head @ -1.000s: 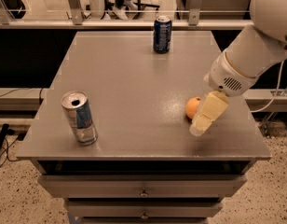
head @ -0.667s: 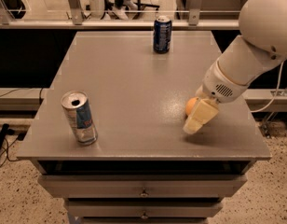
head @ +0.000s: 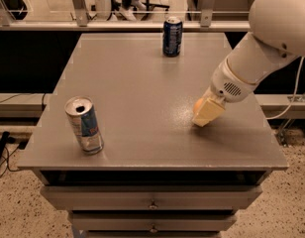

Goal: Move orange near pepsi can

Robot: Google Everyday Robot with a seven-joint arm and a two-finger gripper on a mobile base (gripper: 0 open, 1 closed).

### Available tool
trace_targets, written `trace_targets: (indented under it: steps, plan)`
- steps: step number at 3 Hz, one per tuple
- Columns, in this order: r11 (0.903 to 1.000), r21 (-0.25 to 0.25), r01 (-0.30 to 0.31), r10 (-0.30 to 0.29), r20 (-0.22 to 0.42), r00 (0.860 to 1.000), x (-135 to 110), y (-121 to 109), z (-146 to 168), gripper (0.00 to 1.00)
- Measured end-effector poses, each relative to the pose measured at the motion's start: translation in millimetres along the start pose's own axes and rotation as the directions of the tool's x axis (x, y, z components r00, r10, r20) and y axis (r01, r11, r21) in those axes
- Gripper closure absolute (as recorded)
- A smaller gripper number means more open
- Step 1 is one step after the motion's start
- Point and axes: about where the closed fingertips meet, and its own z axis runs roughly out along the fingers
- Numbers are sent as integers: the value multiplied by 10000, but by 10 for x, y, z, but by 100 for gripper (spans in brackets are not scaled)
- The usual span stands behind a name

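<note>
**Change since a second ago:** the gripper point(head: 208, 114) has shifted slightly toward the desk's left edge and now covers more of the orange point(head: 197, 104). Both cans stand where they stood.

**Gripper:** cream-coloured, on a white arm point(head: 261, 58) that reaches in from over the right edge. Its tip is down at the desk top, right of centre and nearer the front edge than the back. It lies in front of the orange and right against it. How far open it is, and whether it has hold of the orange, cannot be told.

**Orange:** on the desk point(head: 137, 83), in the right half. Only a small sliver shows at the gripper's upper left side.

**Blue can** point(head: 172, 36)**:** dark blue with a silver top, upright near the middle of the back edge. It is well apart from the orange.

**Silver can** point(head: 84, 125)**:** silver and blue with red marks and an opened top. It stands near the front left corner, well apart from everything else.

**Desk:** grey flat top, with drawers point(head: 152, 202) below the front edge.
</note>
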Motion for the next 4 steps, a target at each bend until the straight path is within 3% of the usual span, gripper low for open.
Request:
trace_targets:
  steps: [1, 2, 3, 4]
  plan:
    - [9989, 452, 83, -128, 1003, 9949, -245, -196, -531, 100]
    - [9986, 519, 119, -170, 985, 9950, -260, -195, -531, 100]
    - [9965, 831, -21, -92, 1355, 9907, -345, -310, -539, 100]
    - [9751, 2025, -901, 286, 2882, 9571, -609, -1066, -635, 100]
